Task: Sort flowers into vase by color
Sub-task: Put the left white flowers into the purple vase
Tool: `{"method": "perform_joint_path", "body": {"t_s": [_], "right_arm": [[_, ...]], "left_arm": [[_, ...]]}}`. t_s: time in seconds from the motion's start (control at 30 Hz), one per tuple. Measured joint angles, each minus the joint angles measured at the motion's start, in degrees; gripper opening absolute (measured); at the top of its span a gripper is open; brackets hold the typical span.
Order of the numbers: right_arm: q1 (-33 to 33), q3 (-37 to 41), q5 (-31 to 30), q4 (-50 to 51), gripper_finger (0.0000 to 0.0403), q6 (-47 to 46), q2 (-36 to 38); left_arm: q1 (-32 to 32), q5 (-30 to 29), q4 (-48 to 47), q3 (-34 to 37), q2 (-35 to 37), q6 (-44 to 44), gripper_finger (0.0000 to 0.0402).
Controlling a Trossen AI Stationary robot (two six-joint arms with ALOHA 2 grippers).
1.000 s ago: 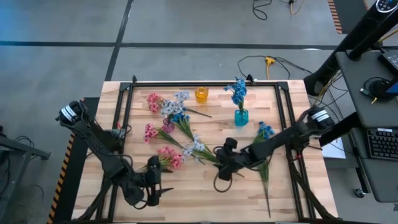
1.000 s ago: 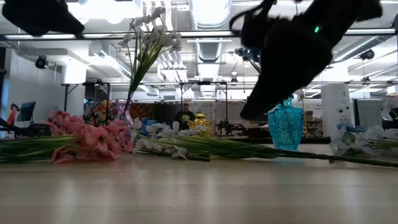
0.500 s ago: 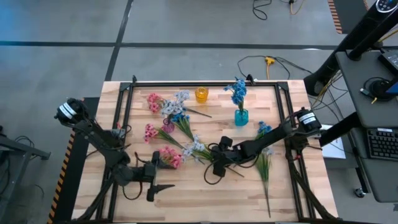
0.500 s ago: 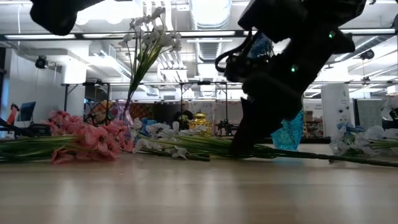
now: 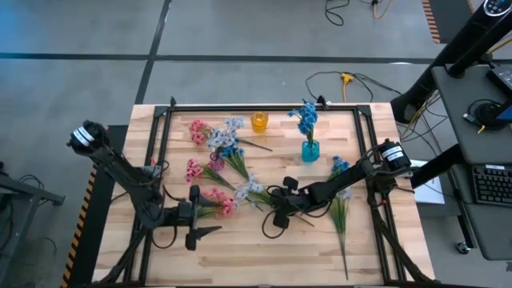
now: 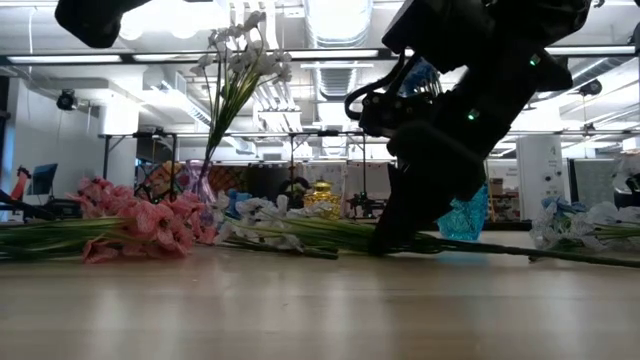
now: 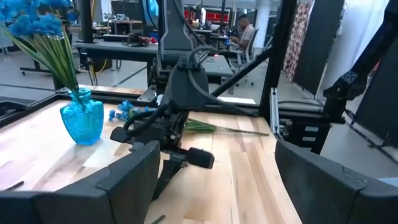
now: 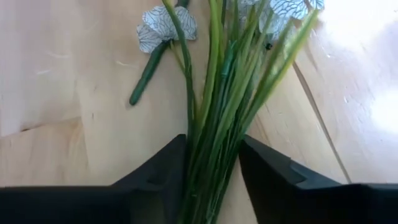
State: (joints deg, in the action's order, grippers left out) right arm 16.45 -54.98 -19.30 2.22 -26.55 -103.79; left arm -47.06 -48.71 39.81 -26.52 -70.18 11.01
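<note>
Now the right gripper (image 8: 211,171) has come down and squeezed its two dark fingers around the bunch of thin green stems with pale white flowers (image 8: 227,87) lying on the wooden table (image 8: 68,106), ready to lift; the left gripper (image 5: 194,228) waits wide open and empty

no readable text, labels, brands, numbers or signs anywhere

The left gripper's fingers (image 7: 127,177) stand wide apart; ahead, the right gripper (image 7: 168,134) is low beside a blue vase (image 7: 82,122) with blue flowers (image 7: 31,22).
</note>
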Motion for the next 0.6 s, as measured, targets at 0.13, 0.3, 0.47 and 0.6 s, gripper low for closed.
{"method": "perform_joint_path", "body": {"t_s": [0.13,0.3,0.47,0.6], "right_arm": [[0.0,0.0,-0.2,0.0,0.008,0.0,0.0],[0.0,0.0,-0.3,0.3,0.0036,0.0,0.3],[-0.1,0.0,-0.2,1.5,0.0024,0.0,2.2],[-0.2,0.0,-0.2,3.2,0.0029,0.0,5.5]], "left_arm": [[0.4,0.0,0.2,0.0,0.8,0.5,0.0301],[1.6,-0.3,0.3,0.0,1.3,3.0,0.0301],[3.5,-0.3,0.6,0.0,2.9,4.9,0.0301],[3.8,-0.3,0.6,0.0,4.3,3.2,0.0301]]}}
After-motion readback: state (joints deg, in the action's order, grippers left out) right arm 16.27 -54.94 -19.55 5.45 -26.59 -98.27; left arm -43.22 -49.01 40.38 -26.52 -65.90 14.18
